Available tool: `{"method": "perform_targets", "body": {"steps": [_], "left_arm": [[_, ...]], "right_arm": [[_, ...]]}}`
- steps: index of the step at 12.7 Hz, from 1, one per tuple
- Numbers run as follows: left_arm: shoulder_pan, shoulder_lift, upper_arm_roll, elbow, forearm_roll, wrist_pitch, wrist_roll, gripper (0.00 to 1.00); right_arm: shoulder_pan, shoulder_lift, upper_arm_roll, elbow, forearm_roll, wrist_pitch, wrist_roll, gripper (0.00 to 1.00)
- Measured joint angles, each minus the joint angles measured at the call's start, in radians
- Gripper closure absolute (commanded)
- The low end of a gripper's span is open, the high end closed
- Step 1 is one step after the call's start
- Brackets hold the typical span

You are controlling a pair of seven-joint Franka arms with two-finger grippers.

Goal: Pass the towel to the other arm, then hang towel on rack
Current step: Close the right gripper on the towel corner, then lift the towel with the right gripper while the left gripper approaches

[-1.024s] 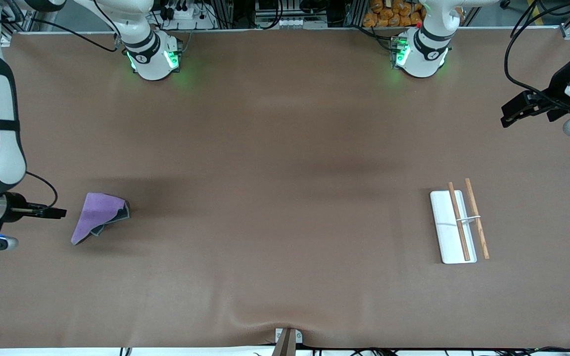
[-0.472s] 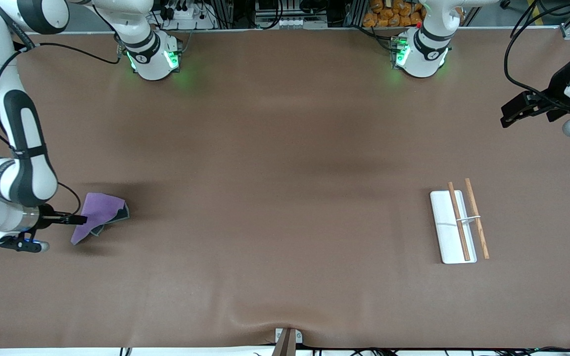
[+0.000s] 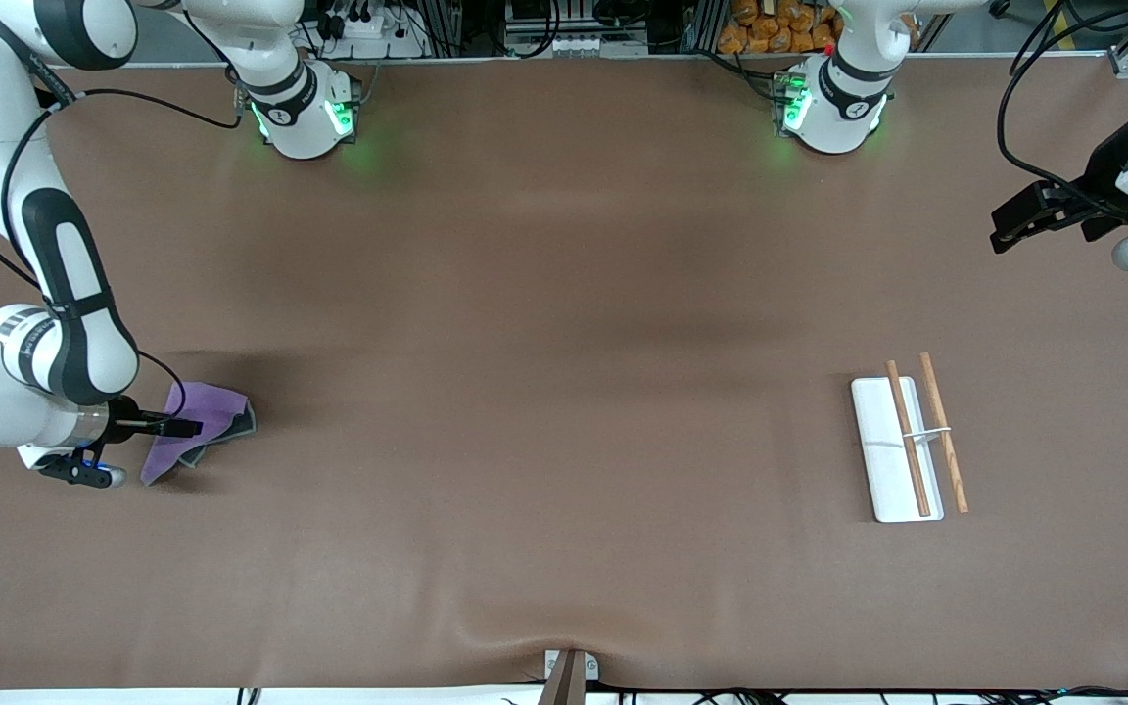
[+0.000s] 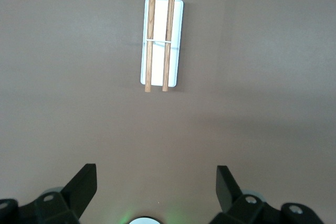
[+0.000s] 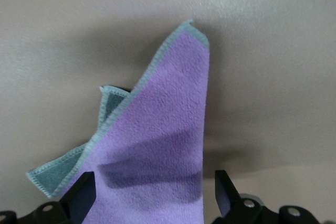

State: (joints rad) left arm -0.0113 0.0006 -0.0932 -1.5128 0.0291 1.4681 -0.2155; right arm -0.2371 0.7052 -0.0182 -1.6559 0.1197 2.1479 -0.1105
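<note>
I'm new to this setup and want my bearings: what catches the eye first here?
The lilac towel stands out, crumpled on the brown table at the right arm's end, with the right gripper over it, fingers open. At the left arm's end sits the white rack with two wooden rods, while the left gripper waits open above the table.

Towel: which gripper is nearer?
Right. The right gripper is open over the towel; the left gripper waits open at the left arm's end of the table.
</note>
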Motion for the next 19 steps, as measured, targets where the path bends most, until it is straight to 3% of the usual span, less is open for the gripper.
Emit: {"method": "perform_targets", "body": {"steps": [2, 4, 5, 15, 19], "left_arm": [[0.000, 0.000, 0.000, 0.000, 0.000, 0.000, 0.000, 0.00], [0.000, 0.000, 0.000, 0.000, 0.000, 0.000, 0.000, 0.00], [0.000, 0.000, 0.000, 0.000, 0.000, 0.000, 0.000, 0.00], [0.000, 0.000, 0.000, 0.000, 0.000, 0.000, 0.000, 0.00], [0.000, 0.000, -0.001, 0.000, 0.000, 0.000, 0.000, 0.00]], "right_arm": [[-0.004, 0.007, -0.002, -0.004, 0.004, 0.004, 0.000, 0.00], [-0.006, 0.009, -0.004, -0.005, 0.010, 0.008, 0.000, 0.81], [-0.006, 0.009, -0.003, -0.005, 0.012, 0.015, 0.000, 0.95], [0.007, -0.009, 0.009, 0.019, 0.016, -0.005, -0.031, 0.98], [0.073, -0.132, 0.014, 0.052, 0.016, -0.146, -0.039, 0.98]]}}
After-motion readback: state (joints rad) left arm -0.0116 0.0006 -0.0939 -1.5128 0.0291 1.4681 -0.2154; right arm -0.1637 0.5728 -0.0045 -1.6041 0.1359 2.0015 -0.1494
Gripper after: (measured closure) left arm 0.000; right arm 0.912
